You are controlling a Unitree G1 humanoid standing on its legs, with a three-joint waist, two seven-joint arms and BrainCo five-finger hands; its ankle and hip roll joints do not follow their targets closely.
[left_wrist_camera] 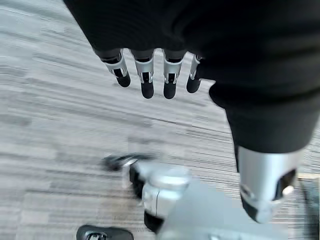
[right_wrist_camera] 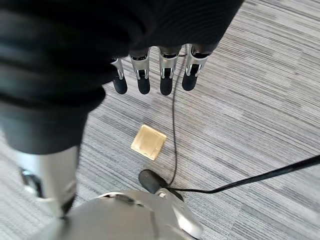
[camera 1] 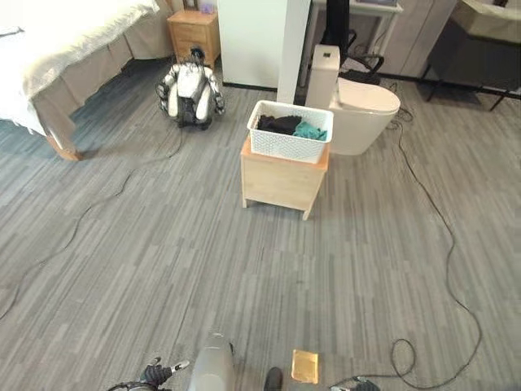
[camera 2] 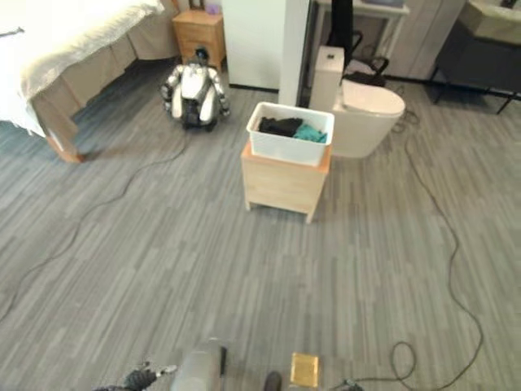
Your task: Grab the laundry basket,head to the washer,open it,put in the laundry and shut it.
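A: Basket position: white perforated plastic laundry basket [camera 1: 290, 130] with dark and teal clothes sits on the small light-wood cabinet [camera 1: 282, 181], well ahead of us.

B: Left hand [left_wrist_camera: 150, 75] and right hand [right_wrist_camera: 160, 72] hang slack-fingered, empty. We should approach squarely, then grasp both rims.

Floor [camera 1: 203, 269]: open grey planking between the viewpoint and the wooden stand [camera 1: 282, 181]. Stand carries the white laundry basket [camera 1: 291, 130]; near sides unobstructed. Toilet [camera 1: 358, 110]: close behind the basket, to its right. Small robot [camera 1: 190, 91]: on the floor, left of the stand, apart. Bed [camera 1: 57, 57]: far left. Yellow floor plate [camera 1: 305, 366]: lies flat.
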